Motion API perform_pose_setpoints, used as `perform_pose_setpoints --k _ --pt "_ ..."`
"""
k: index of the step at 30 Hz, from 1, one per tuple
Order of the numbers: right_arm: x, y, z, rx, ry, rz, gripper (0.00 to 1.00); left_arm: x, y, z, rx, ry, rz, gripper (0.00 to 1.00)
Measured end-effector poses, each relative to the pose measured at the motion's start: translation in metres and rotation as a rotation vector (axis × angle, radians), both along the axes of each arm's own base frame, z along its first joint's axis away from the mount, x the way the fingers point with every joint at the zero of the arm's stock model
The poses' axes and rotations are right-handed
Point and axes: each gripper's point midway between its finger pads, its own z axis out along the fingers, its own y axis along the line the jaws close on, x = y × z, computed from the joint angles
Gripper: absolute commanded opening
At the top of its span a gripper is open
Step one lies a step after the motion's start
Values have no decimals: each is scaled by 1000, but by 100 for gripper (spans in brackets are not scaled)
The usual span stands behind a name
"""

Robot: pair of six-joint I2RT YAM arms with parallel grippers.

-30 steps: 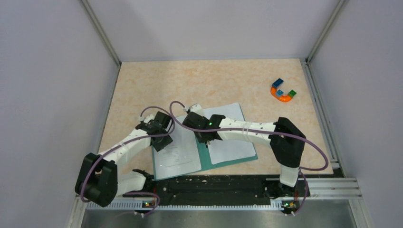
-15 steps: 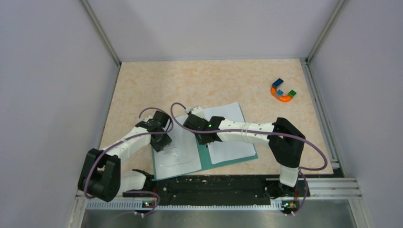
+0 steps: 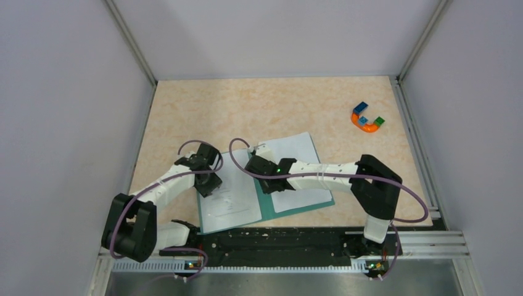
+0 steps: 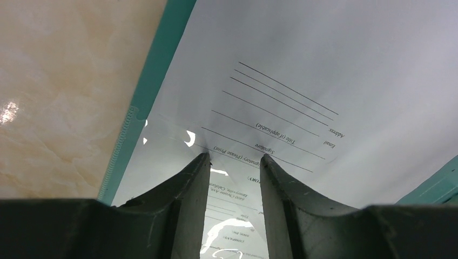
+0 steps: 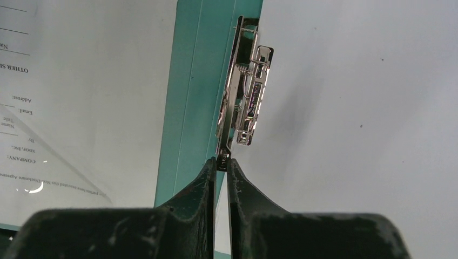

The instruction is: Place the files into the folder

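Note:
The teal folder [image 3: 266,205] lies open near the table's front. The printed file [image 3: 229,206] lies on its left half and the nearly blank file [image 3: 302,198] on its right half. My left gripper [image 3: 206,185] is open, fingertips down on the printed file [image 4: 302,65] close to the folder's left edge [image 4: 162,65]. My right gripper [image 3: 269,185] is over the spine, shut on the near end of the metal clip [image 5: 248,91]. In the right wrist view the gripper [image 5: 222,162] pinches the clip's lever between teal spine [image 5: 192,97] and blank file [image 5: 351,108].
A multicoloured horseshoe toy [image 3: 367,118] lies at the far right of the table. Grey walls close in the left, back and right sides. A black rail [image 3: 277,237] runs along the near edge by the arm bases.
My right gripper has slid a little toward the near edge along the spine, onto the clip. My left gripper has hardly moved on the printed file.

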Motion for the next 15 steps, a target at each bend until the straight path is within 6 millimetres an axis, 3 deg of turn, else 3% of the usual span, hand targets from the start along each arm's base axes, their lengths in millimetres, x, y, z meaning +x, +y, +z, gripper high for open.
perform_pose_setpoints --k 15 --pt "-1 -4 -16 81 56 -40 0 0 0 -1 -2 -1 4 44"
